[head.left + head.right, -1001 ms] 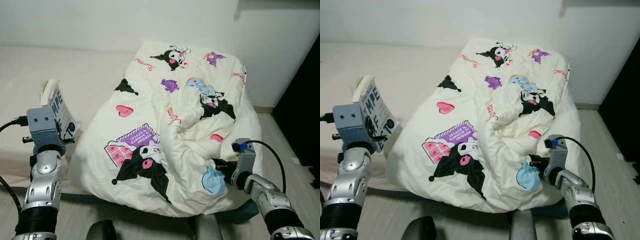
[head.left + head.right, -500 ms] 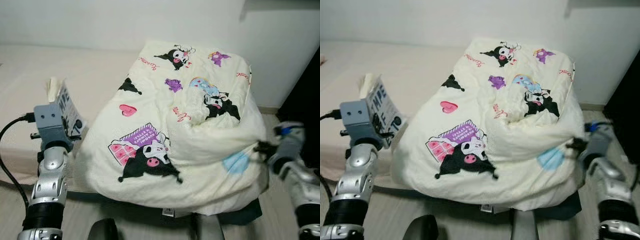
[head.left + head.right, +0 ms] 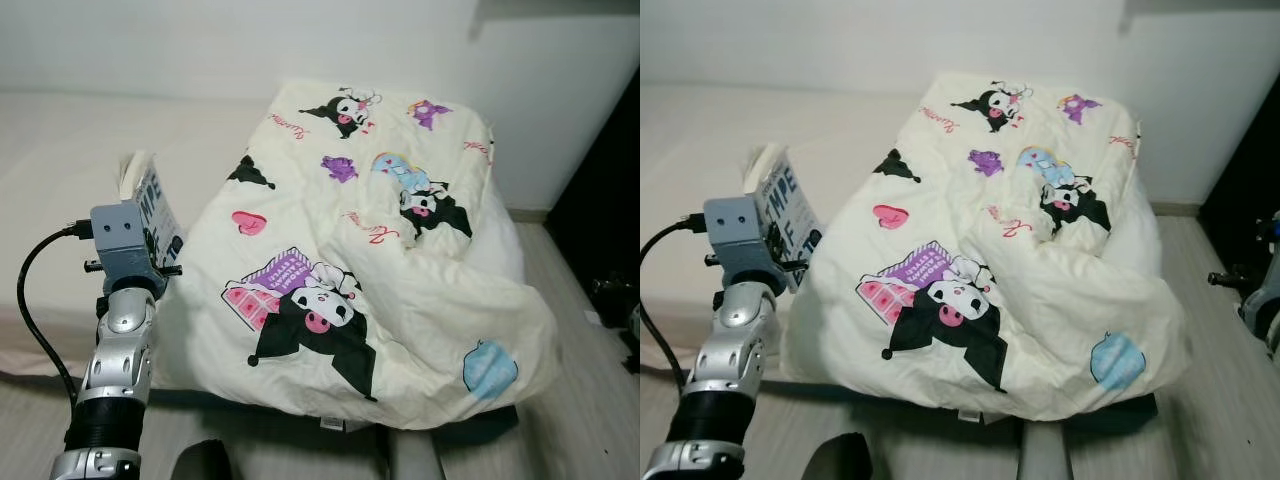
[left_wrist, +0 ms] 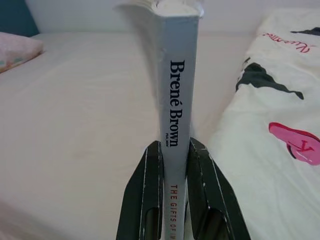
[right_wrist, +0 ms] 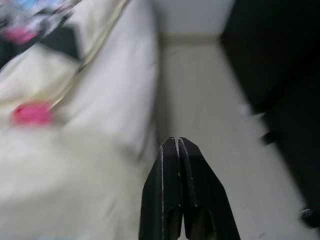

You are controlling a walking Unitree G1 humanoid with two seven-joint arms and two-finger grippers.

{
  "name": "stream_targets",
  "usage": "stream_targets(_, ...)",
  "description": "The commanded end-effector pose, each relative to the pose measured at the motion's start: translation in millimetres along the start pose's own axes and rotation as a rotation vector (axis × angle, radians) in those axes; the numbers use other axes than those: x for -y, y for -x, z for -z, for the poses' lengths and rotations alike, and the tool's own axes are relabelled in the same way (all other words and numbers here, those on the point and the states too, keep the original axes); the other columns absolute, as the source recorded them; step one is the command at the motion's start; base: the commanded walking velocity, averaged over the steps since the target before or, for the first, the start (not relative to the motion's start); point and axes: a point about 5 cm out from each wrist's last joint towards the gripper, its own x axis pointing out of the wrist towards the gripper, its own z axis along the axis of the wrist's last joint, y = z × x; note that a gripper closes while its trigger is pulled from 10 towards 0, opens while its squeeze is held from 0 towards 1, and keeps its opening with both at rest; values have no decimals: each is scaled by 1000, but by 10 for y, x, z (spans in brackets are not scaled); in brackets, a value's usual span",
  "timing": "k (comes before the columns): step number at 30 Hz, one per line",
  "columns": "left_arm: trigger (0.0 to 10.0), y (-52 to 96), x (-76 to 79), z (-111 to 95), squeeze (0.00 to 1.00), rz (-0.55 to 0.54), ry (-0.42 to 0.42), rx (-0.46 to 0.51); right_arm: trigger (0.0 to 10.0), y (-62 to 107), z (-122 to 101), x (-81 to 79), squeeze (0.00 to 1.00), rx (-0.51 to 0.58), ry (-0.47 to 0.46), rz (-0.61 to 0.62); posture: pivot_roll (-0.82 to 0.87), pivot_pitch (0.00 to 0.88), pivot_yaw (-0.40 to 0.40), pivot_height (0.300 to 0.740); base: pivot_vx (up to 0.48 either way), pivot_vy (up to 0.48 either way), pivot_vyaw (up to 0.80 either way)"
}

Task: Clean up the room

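Left wrist view: the left gripper [image 4: 175, 165] squeezes a grey book [image 4: 176, 95] upright over the bed [image 3: 60, 150], left of the cartoon blanket [image 3: 380, 260]. The right gripper [image 5: 175, 165] is closed, holding nothing, right of the blanket.

A cream blanket [image 3: 1020, 270] with cartoon prints is spread over the bed [image 3: 700, 170]. To the left of the blanket, a book [image 3: 788, 215] is held upright by the left tool [image 3: 775, 262]. The right arm [image 3: 1262, 300] is seen right of the blanket, above the floor [image 3: 1210, 300].
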Motion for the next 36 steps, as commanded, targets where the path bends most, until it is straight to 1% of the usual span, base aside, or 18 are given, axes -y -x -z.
stream_targets(1, 10000, 5, -35, 0, 0, -16, 3, 10, 0, 117, 249, -148, 0, -102, -31, -68, -143, 111, 5, 500, 0, 0, 0)
stream_targets(5, 10000, 3, -20, 7, 0, -15, 6, 8, 0, 139, 439, -219, 0, -141, -53, -95, -146, 113, 8, 500, 0, 0, 0)
stream_targets(6, 10000, 1, 2, 10, 0, -11, 9, 6, 10000, 82, 518, -251, 0, -113, -88, -116, -146, 109, 9, 500, 0, 0, 0)
stream_targets(8, 10000, -4, 47, 10, 0, -1, 14, 5, 10000, -80, 541, -276, 0, 40, -206, -136, -133, 108, 16, 500, 0, 0, 0)
stream_targets(9, 10000, -7, 63, 3, 0, 4, 15, 6, 10000, -155, 522, -253, 902, 114, -263, -123, -127, 106, 17, 500, 0, 0, 0)
stream_targets(10, 10000, -11, 72, -8, 0, 9, 15, 9, 10000, -208, 497, -232, 1000, 166, -317, -114, -123, 105, 17, 500, 0, 0, 0)
stream_targets(12, 10000, -18, 72, -27, 0, 12, 12, 15, 10000, -267, 453, -223, 1000, 212, -395, -122, -110, 106, 20, 500, 0, 0, 0)
stream_targets(15, 10000, -20, 67, -34, 0, 12, 11, 18, 10000, -289, 435, -228, 1000, 223, -421, -133, -110, 106, 20, 500, 0, 0, 0)
stream_targets(17, 10000, -22, 27, -47, 0, 7, 3, 21, 10000, -371, 404, -258, 1000, 233, -486, -149, -87, 110, 25, 500, 0, 0, 0)
stream_targets(19, 10000, -22, 27, -47, 0, 7, 3, 21, 10000, -371, 404, -258, 1000, 233, -486, -149, -87, 110, 25, 500, 0, 0, 0)
stream_targets(20, 10000, -20, 10, -49, 0, 5, -1, 22, 10000, -418, 410, -308, 1000, 225, -507, -177, -80, 112, 26, 500, 0, 0, 0)
stream_targets(22, 10000, -16, -5, -54, 0, 3, -6, 23, 10000, -470, 439, -371, 1000, 207, -510, -210, -68, 116, 28, 500, 0, 0, 0)
stream_targets(24, 10000, -6, -33, -66, 0, 1, -14, 25, 10000, -553, 541, -468, 1000, 158, -459, -240, -53, 125, 39, 500, 0, 0, 0)
stream_targets(30, 10000, 7, -82, -92, 0, 7, -37, 27, 10000, -665, 649, -556, 1000, 168, -483, -300, -3, 156, 62, 500, 0, 0, 0)
stream_targets(31, 10000, 10, -111, -104, 0, 8, -49, 29, 10000, -718, 706, -576, 1000, 146, -483, -289, 16, 166, 71, 500, 0, 0, 0)
stream_targets(32, 10000, 12, -154, -123, 0, 9, -65, 31, 10000, -786, 836, -595, 1000, 51, -449, -230, 24, 170, 75, 500, 0, 0, 0)
stream_targets(35, 10000, 13, -169, -130, 0, 9, -70, 32, 10000, -806, 899, -594, 1000, -1, -424, -197, 27, 171, 76, 500, 0, 0, 0)
stream_targets(36, 10000, 14, -186, -139, 0, 8, -74, 33, 10000, -814, 965, -588, 0, -44, -377, -161, 34, 177, 78, 500, 0, 0, 0)
